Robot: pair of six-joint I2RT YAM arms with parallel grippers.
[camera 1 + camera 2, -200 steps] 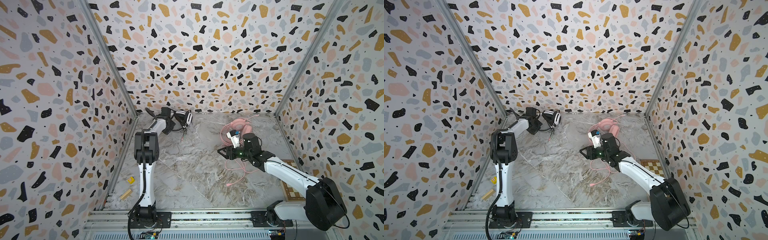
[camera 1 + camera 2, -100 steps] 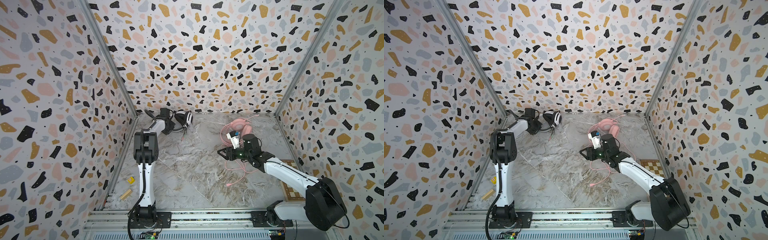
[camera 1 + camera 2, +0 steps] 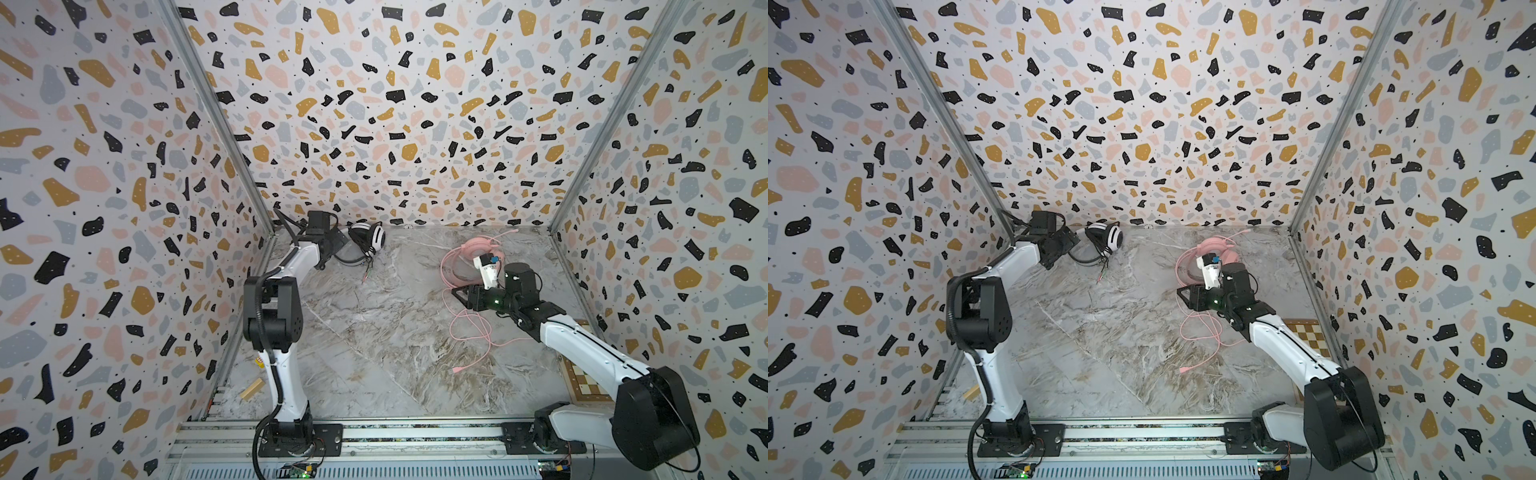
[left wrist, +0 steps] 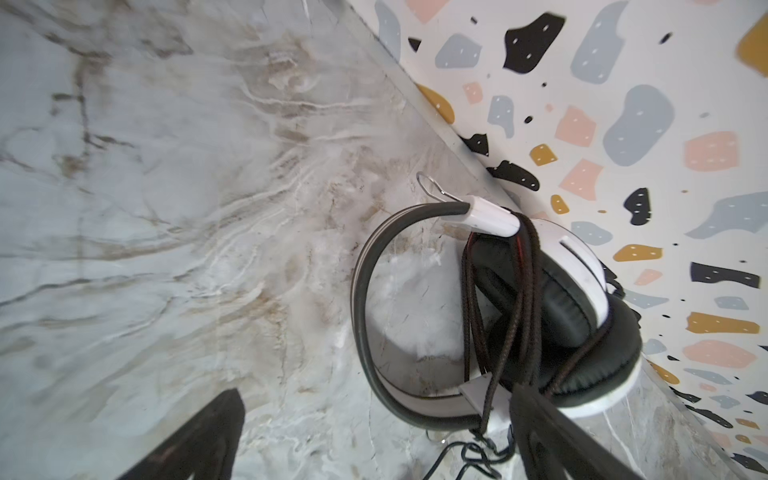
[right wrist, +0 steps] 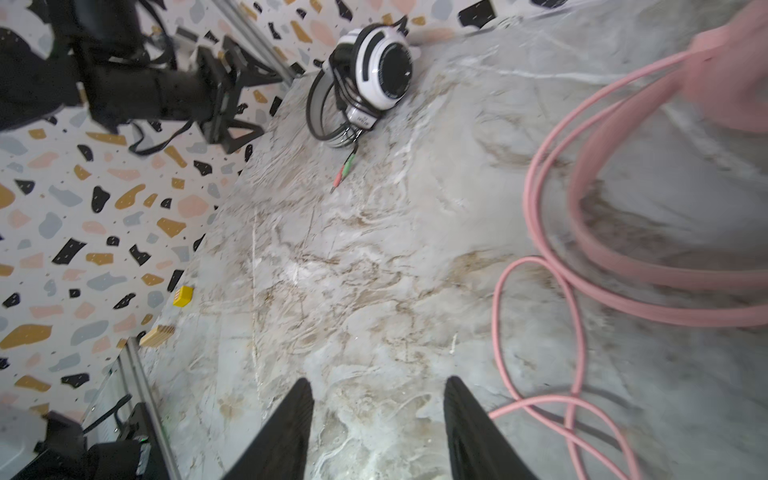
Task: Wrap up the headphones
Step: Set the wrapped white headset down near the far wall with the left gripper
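Note:
The white headphones (image 3: 371,237) with black pads lie by the back wall at the left, their black cable (image 4: 496,316) wound round the ear cups. My left gripper (image 3: 336,243) stands open just beside them, one finger (image 4: 540,428) close to the cable strands, and it holds nothing. The pink headphones (image 3: 478,249) sit at the back right, and their pink cable (image 3: 473,328) lies in loose loops on the floor. Over those loops my right gripper (image 3: 457,293) hovers open, with only bare floor between its fingers (image 5: 286,428).
A small yellow block (image 3: 260,360) and a wooden block (image 3: 252,389) lie by the left wall. A checkered board (image 3: 582,378) sits by the right wall. Two audio plugs (image 5: 345,172) trail from the white headphones. Terrazzo walls close three sides.
My left gripper has gone from shut to wide open beside the white headphones, letting go of the black cable. The right arm has moved a little.

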